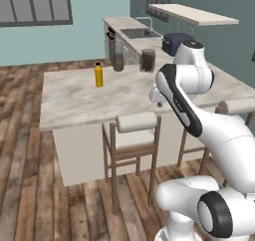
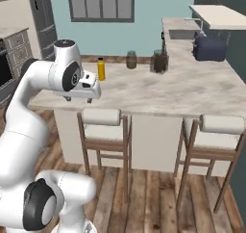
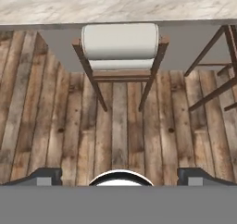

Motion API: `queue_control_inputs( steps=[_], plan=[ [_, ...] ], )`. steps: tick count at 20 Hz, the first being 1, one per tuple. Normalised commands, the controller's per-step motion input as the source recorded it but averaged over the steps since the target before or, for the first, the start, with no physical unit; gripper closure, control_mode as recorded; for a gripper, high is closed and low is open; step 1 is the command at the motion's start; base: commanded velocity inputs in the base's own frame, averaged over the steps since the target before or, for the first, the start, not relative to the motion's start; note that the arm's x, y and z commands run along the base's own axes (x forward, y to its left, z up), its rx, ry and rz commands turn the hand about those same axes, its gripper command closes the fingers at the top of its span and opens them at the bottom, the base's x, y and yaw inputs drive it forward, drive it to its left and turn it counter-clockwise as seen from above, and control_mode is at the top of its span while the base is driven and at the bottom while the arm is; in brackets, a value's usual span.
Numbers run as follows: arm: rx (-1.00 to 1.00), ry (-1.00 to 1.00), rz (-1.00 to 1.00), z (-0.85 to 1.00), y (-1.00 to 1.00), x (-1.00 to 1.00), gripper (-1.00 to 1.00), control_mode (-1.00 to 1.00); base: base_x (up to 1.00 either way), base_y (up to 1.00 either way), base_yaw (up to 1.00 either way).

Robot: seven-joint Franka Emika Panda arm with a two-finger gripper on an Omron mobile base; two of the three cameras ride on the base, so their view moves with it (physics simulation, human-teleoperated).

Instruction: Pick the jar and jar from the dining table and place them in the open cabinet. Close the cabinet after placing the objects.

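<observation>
A: Where's the gripper [image 3: 118, 174]?

B: Spread wide and holding nothing, aimed down at the floor in front of a stool [image 3: 119, 52], short of the table [image 1: 69, 103].

A: And the jars?

B: Two, both on the table's far side: the small jar [image 2: 131, 59] and the large jar [image 2: 160, 60], near each other. One yellow bottle [image 2: 101, 69] stands to their left.

A: Risks?

B: It's a long reach across the top, I'd judge. The arm could clip the bottle or a stool back. The large jar looks close to the far edge, though that's hard to tell; a nudge might tip it off.

A: Stools?

B: Two that I can count.
</observation>
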Motion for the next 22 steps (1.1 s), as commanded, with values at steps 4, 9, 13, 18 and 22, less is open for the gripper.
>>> queue_control_inputs(
  steps=[4, 9, 13, 18, 22],
  plan=[
    [0.00, 0.00, 0.00, 0.00, 0.00, 0.00, -1.00, 1.00, 0.42, 1.00, -0.37],
    [0.00, 0.00, 0.00, 0.00, 0.00, 0.00, -1.00, 1.00, 0.60, 1.00, -0.42],
    [0.00, 0.00, 0.00, 0.00, 0.00, 0.00, -1.00, 1.00, 0.56, 1.00, -0.42],
    [0.00, 0.00, 0.00, 0.00, 0.00, 0.00, -1.00, 1.00, 0.24, 1.00, -0.43],
    [0.00, 0.00, 0.00, 0.00, 0.00, 0.00, -1.00, 1.00, -0.06, 1.00, -0.42]
  ],
)
